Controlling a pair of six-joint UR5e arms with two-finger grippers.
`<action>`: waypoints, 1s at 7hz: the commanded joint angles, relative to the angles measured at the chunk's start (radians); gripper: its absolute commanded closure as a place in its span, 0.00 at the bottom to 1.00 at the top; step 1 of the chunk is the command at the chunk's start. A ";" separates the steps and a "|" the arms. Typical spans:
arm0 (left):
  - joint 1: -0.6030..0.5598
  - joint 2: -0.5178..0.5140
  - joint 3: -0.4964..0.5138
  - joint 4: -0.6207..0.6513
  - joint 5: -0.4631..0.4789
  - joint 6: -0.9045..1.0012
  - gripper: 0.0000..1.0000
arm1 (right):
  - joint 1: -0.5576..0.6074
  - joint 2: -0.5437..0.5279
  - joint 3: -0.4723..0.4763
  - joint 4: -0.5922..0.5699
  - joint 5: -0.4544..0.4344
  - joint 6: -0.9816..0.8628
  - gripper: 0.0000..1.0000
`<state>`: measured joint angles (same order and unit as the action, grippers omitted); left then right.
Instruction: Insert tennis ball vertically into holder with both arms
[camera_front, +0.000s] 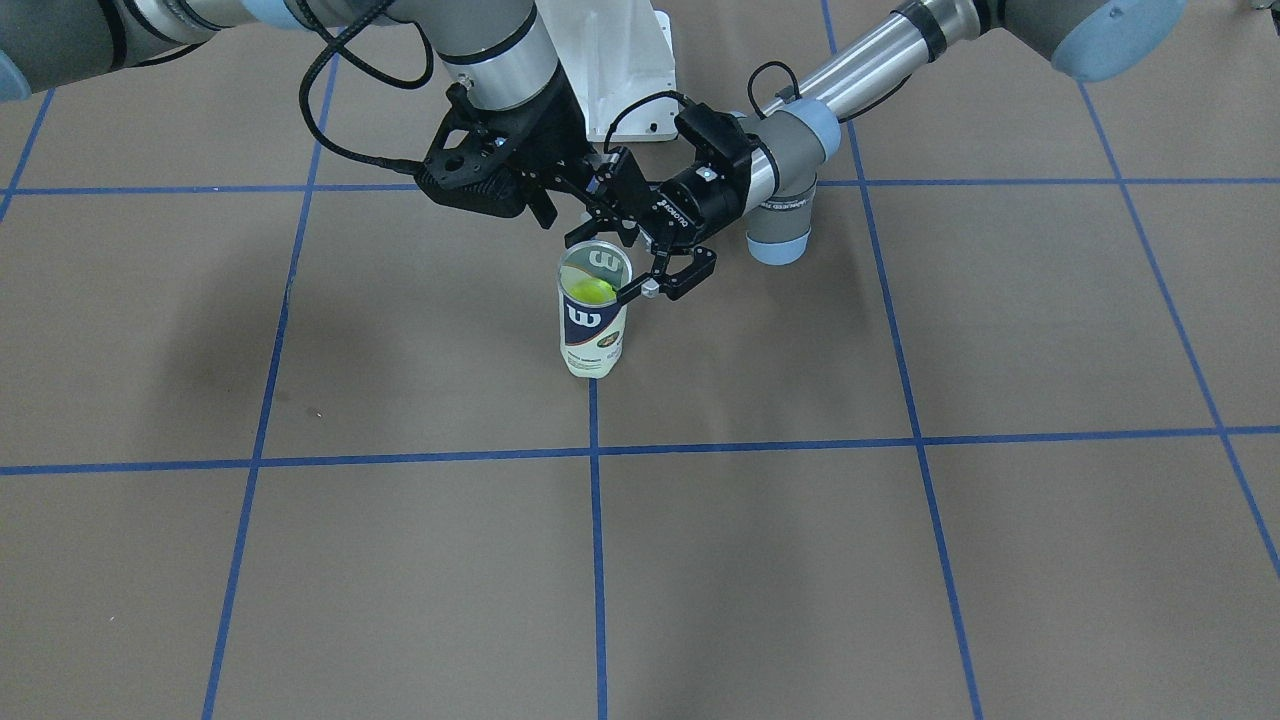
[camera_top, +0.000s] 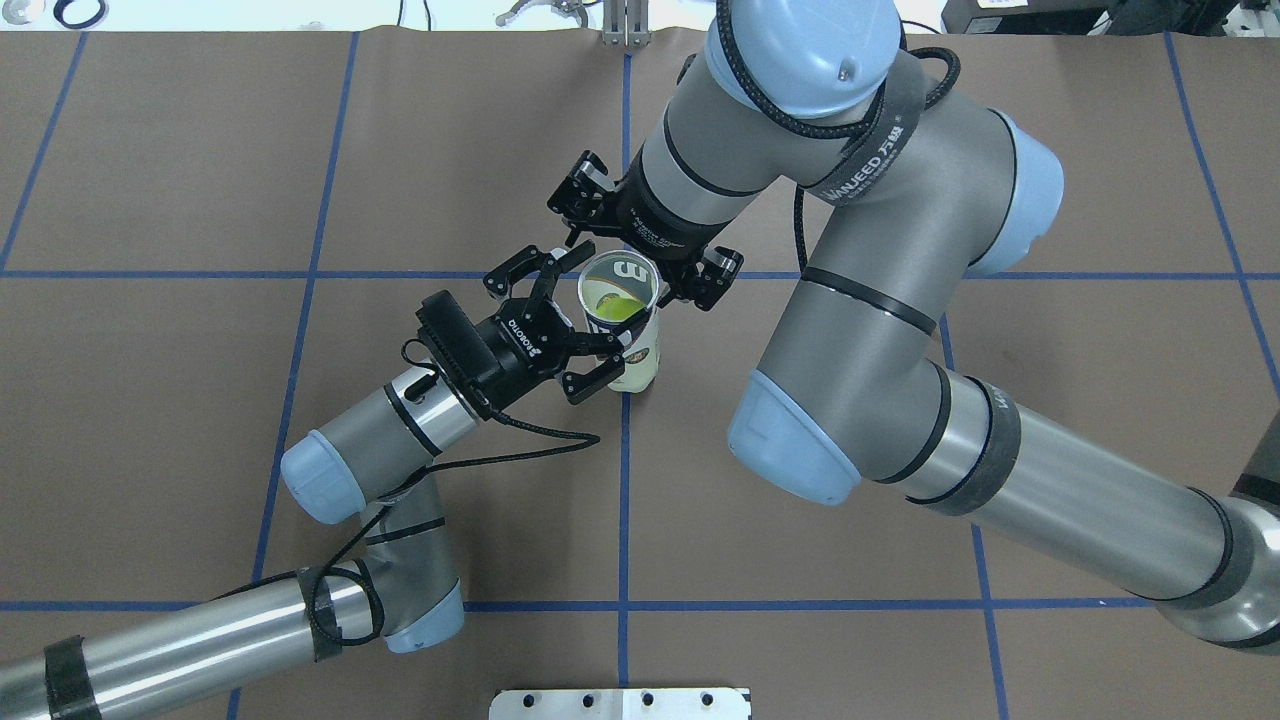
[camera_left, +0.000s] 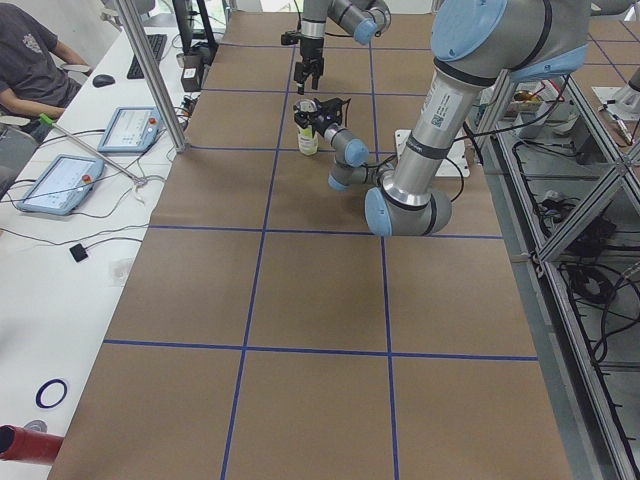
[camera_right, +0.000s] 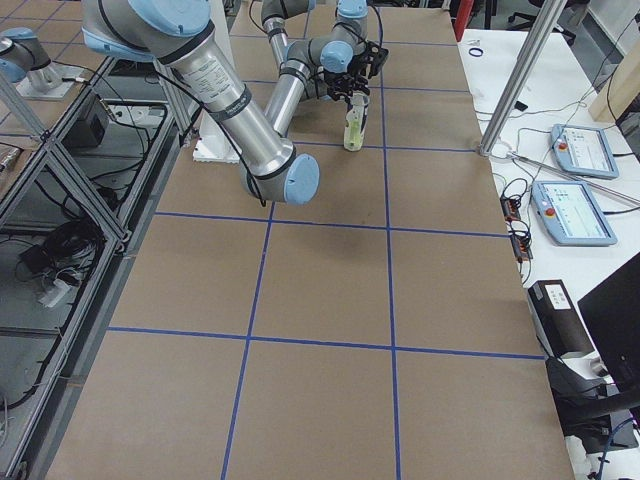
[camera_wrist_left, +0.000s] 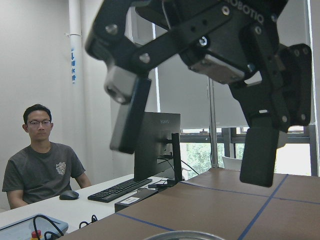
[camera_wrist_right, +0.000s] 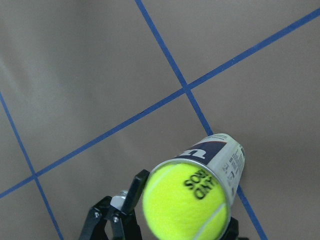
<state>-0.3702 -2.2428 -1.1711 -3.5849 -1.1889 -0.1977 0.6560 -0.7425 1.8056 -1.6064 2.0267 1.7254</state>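
The holder (camera_front: 593, 325), a clear can with a navy Wilson label, stands upright on the brown table on a blue tape line; it also shows in the overhead view (camera_top: 622, 312). A yellow-green tennis ball (camera_front: 588, 291) sits inside it just below the rim, and fills the can's mouth in the right wrist view (camera_wrist_right: 186, 206). My left gripper (camera_top: 598, 302) is open, with one finger on each side of the can's top; I cannot tell whether they touch it. My right gripper (camera_front: 580, 215) is open and empty, just above and behind the rim.
The white pedestal base (camera_front: 630, 70) stands behind the can. A metal plate (camera_top: 620, 703) lies at the table's near edge. An operator (camera_left: 30, 60) sits at a side desk with tablets and a monitor.
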 joint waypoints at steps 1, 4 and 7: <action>0.001 0.002 -0.039 0.000 0.000 0.000 0.08 | 0.007 -0.001 0.006 -0.001 0.004 -0.001 0.01; 0.001 0.081 -0.145 0.009 -0.003 -0.005 0.02 | 0.080 -0.038 0.027 -0.001 0.073 -0.004 0.01; -0.073 0.179 -0.208 0.046 0.000 -0.049 0.02 | 0.212 -0.263 0.130 -0.001 0.159 -0.198 0.01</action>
<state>-0.3981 -2.0970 -1.3613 -3.5654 -1.1904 -0.2153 0.8067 -0.9225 1.9166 -1.6072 2.1369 1.6133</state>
